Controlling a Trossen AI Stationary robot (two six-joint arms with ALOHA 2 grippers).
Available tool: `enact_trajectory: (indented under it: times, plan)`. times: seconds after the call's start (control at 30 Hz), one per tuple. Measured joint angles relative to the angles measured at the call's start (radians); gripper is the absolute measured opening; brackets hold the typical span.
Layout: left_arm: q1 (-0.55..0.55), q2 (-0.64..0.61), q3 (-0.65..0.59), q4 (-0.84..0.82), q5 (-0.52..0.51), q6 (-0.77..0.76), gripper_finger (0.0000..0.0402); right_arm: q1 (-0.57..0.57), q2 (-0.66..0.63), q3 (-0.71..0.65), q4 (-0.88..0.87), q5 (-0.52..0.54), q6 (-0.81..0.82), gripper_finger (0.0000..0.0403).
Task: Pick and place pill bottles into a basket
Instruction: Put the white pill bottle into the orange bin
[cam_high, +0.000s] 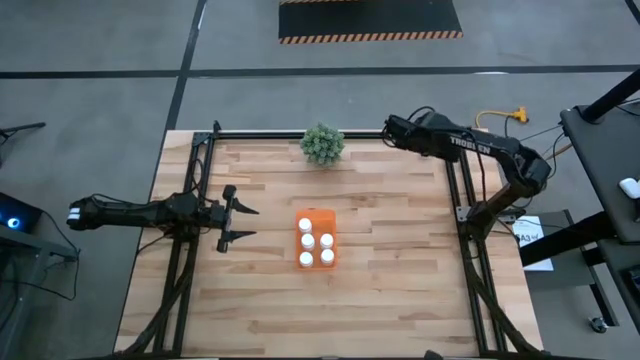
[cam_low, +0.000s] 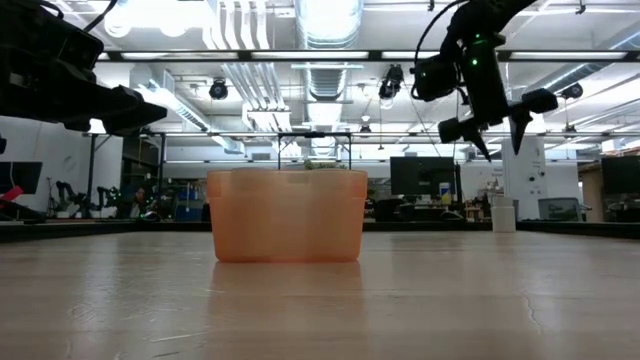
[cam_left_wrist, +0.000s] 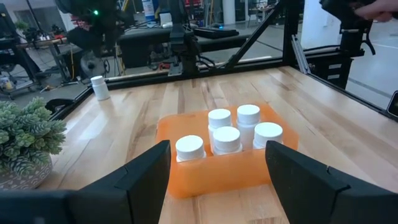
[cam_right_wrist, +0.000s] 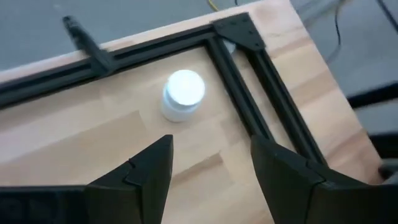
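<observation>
The orange basket (cam_high: 317, 238) stands at the table's middle with several white-capped pill bottles (cam_left_wrist: 226, 138) upright inside it. One more white bottle (cam_right_wrist: 183, 93) stands on its base by the table's far right corner, also in the low view (cam_low: 503, 213); my right arm hides it in the high view. My right gripper (cam_right_wrist: 211, 146) is open and raised above that bottle (cam_low: 497, 128), touching nothing. My left gripper (cam_high: 245, 222) is open and empty, left of the basket and facing it (cam_left_wrist: 217, 155).
A small green bushy plant (cam_high: 322, 143) stands at the far edge, behind the basket. Black frame rails (cam_right_wrist: 236, 68) run along the table's far and right sides and meet in a corner next to the lone bottle. Bare wood lies in front of the basket.
</observation>
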Motion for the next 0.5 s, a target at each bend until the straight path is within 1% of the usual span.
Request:
enact_trajectory:
  times: [0.1, 0.23, 0.33, 0.43, 0.5]
  plan:
    - [0.000, 0.000, 0.000, 0.000, 0.000, 0.000, 0.0245, -0.019, 0.000, 0.034, -0.014, -0.041, 0.020, 0.0206]
    - [0.000, 0.001, 0.000, 0.000, 0.000, 0.000, 0.0245, -0.051, 0.000, 0.074, -0.014, -0.107, -0.039, 0.0206]
    - [0.000, 0.000, 0.000, 0.000, 0.000, 0.000, 0.0245, -0.091, 0.002, 0.103, -0.013, -0.177, -0.170, 0.0206]
    - [0.000, 0.000, 0.000, 0.000, 0.000, 0.000, 0.0245, -0.137, 0.002, 0.129, -0.014, -0.246, -0.362, 0.0206]
    - [0.000, 0.000, 0.000, 0.000, 0.000, 0.000, 0.0245, -0.169, 0.002, 0.146, -0.017, -0.288, -0.455, 0.0206]
